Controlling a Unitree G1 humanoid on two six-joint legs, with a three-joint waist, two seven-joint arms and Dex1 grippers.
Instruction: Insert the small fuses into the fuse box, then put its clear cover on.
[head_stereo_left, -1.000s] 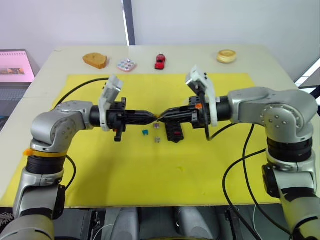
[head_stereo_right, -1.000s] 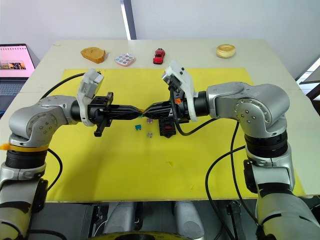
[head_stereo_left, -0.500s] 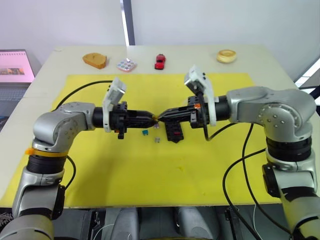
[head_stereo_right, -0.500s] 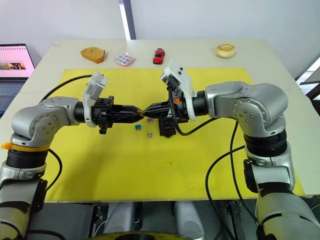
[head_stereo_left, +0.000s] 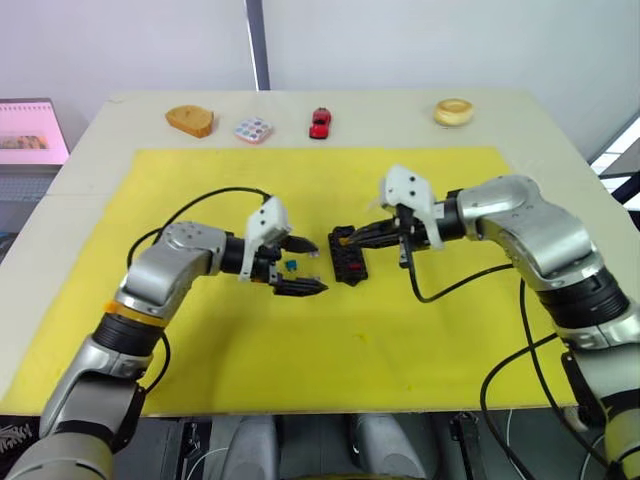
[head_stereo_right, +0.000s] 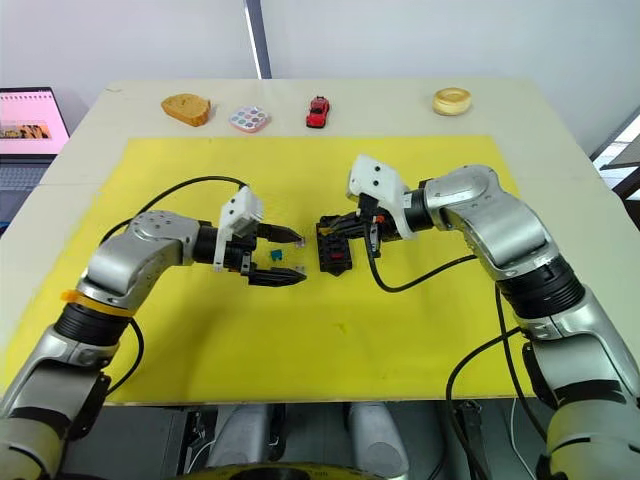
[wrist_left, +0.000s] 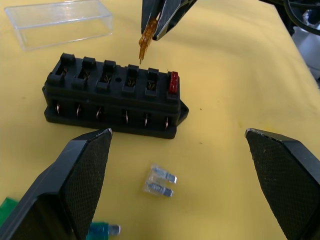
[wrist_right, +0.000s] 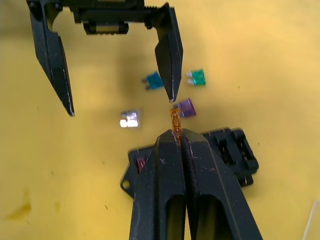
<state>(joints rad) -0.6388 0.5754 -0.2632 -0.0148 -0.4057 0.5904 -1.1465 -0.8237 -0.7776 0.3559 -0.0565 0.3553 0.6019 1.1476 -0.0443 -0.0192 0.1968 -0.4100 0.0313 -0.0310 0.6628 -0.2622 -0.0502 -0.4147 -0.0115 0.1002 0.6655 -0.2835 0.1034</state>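
Note:
The black fuse box (wrist_left: 112, 95) lies mid-mat with one red fuse (wrist_left: 173, 82) seated in an end slot. My right gripper (wrist_right: 180, 140) is shut on a yellow-brown fuse (wrist_left: 145, 42), held blade-down just above the box's slots. My left gripper (head_stereo_left: 318, 268) stands open just left of the box, holding nothing. Loose on the mat between its fingers and the box lie a grey fuse (wrist_right: 130, 119), a purple fuse (wrist_right: 186, 107), a teal fuse (wrist_right: 154, 80) and a green fuse (wrist_right: 199, 77). The clear cover (wrist_left: 62, 22) rests on the mat beyond the box.
Everything sits on a yellow mat (head_stereo_left: 300, 340) on a pale table. Along the far edge stand a bread slice (head_stereo_left: 190, 120), a multicoloured tile (head_stereo_left: 253, 129), a red toy car (head_stereo_left: 320, 122) and a tan ring (head_stereo_left: 454, 111). A laptop (head_stereo_left: 30, 135) is off to the left.
My left gripper has opened, let go of the yellow-brown fuse and dropped toward the mat. The right gripper keeps the fuse and has lowered over the fuse box.

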